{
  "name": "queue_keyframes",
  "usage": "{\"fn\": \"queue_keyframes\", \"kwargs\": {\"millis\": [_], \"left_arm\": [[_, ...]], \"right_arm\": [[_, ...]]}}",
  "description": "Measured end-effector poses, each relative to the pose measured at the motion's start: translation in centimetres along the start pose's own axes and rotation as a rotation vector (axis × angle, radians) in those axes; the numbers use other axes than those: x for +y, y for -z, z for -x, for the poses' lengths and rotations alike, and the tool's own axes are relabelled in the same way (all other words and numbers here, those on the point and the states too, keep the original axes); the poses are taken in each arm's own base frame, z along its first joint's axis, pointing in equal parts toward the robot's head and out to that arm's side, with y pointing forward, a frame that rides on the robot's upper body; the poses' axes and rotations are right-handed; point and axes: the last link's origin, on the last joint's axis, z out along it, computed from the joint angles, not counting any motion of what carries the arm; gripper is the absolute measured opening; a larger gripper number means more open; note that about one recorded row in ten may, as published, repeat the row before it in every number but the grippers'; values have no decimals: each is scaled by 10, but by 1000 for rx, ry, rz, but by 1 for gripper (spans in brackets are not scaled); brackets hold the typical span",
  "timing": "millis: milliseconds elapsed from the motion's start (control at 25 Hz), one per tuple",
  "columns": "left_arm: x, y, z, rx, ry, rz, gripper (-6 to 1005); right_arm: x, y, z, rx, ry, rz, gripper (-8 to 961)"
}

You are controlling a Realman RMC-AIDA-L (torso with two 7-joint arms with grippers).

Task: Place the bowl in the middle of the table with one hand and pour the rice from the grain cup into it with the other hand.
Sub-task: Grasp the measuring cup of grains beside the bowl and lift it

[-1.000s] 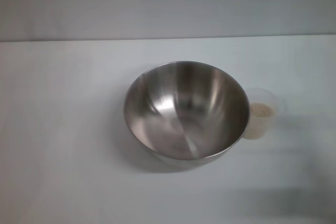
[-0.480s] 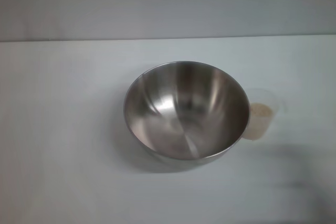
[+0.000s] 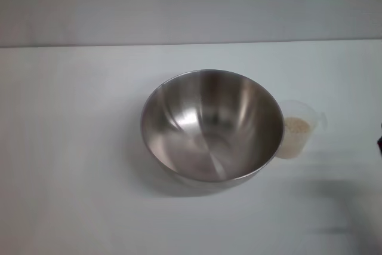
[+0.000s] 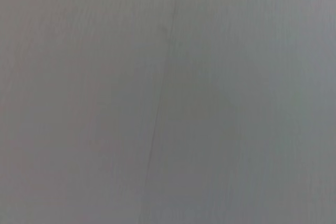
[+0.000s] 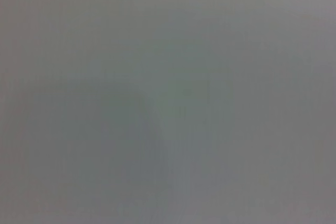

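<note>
The steel bowl (image 3: 212,125) stands upright and empty in the middle of the white table (image 3: 71,147). Touching or nearly touching its right side stands the clear grain cup (image 3: 298,128), upright, with pale rice (image 3: 296,126) inside and its pouring lip turned right. Only a dark sliver of my right gripper (image 3: 380,140) shows at the right edge of the head view, well apart from the cup. My left gripper is out of view. Both wrist views show only plain grey surface.
The table's far edge (image 3: 191,44) meets a grey wall behind the bowl. A soft shadow (image 3: 334,192) lies on the table at the front right.
A dark sliver has come in at the right edge of the head view, and the shadow at the front right has shifted. Bowl and cup have not moved.
</note>
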Motion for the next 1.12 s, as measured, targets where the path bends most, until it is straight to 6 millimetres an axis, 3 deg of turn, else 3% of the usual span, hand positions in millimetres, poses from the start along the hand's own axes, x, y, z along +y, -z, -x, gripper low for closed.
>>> {"fn": "queue_keyframes", "kwargs": {"millis": [560, 1120], "left_arm": [[2, 1, -1, 11, 3, 2, 813], [3, 0, -3, 24, 6, 6, 813]], "right_arm": [[18, -18, -24, 171, 2, 102, 598], [25, -24, -27, 196, 5, 139, 598]]}}
